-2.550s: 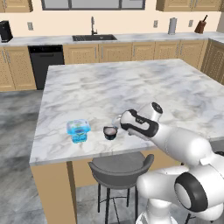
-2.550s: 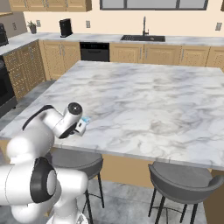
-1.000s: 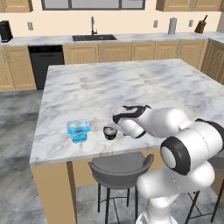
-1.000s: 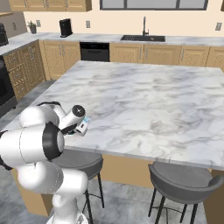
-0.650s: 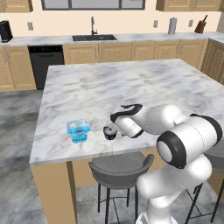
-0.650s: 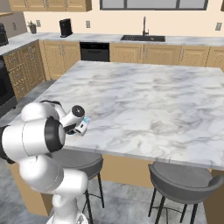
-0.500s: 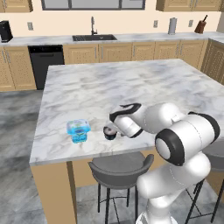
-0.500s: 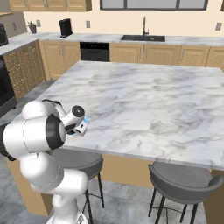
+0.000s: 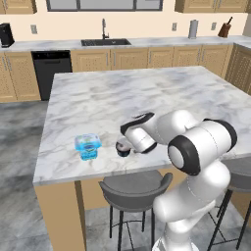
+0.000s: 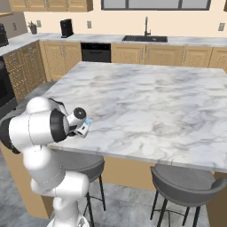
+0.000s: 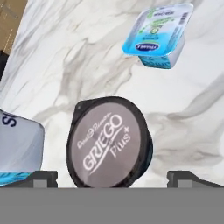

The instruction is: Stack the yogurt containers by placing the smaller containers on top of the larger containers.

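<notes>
The arm's elbow has risen over the last couple of seconds, and the gripper (image 11: pixel 112 176) now sits right down over the dark round cup (image 11: pixel 109 142)! In the hand view the two fingertips (image 11: pixel 41 177) stand wide apart, one on each side of the cup's lid, with nothing held yet. From the left base camera the same cup (image 9: pixel 122 147) peeks out just below the wrist.

Ahead of the gripper, apart from the cup, stands a blue tub (image 11: pixel 159 37), label up; it appears to be the one the left base camera shows near the worktop's front corner (image 9: pixel 88 146). Another pale blue container (image 11: pixel 19 146) crowds in just beside the dark cup on one side; which of the two blue ones is the large squarish one I can't settle from here.

To do this well, I'd say: centre the cup between the fingers, go low enough to grip the wall rather than the lid rim, then squeeze gently and lift straight up.

Watch the margins! The neighbouring blue container leaves that finger little room, and the worktop's front edge is near. Open marble lies beyond.
</notes>
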Tool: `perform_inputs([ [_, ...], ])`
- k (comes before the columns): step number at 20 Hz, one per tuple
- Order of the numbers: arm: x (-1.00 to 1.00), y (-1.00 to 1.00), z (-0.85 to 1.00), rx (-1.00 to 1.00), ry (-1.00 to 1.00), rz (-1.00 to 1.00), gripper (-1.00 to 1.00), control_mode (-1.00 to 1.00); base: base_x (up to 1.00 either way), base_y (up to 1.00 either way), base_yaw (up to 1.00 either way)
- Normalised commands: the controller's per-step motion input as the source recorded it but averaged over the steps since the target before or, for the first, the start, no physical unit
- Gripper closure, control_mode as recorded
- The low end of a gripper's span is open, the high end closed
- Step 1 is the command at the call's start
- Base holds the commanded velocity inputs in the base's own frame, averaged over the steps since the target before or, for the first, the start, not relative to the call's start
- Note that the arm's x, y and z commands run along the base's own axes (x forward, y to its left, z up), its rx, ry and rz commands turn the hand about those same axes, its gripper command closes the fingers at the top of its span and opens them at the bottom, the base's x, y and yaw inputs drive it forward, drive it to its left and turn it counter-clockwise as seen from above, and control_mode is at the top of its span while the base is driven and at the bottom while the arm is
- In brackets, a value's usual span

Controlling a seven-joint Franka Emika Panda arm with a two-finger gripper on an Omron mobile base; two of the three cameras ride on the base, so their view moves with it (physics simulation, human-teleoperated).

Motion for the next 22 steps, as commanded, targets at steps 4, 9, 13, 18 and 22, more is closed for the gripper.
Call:
perform_inputs([
  [4, 0.14, 0.08, -0.13, 0.00, 0.00, 0.00, -1.00, -1.00, 0.00, 0.00, 0.00],
  [9, 0.15, 0.10, -0.13, 0.00, 0.00, 0.00, -1.00, -1.00, 0.00, 0.00, 0.00],
  [13, 0.14, 0.06, -0.14, 0.00, 0.00, 0.00, -1.00, -1.00, 0.00, 0.00, 0.00],
  [18, 0.13, 0.03, -0.14, 0.00, 0.00, 0.00, -1.00, -1.00, 0.00, 0.00, 0.00],
  [22, 0.12, 0.08, -0.12, 0.00, 0.01, 0.00, 1.00, -1.00, 0.00, 0.00, 0.00],
])
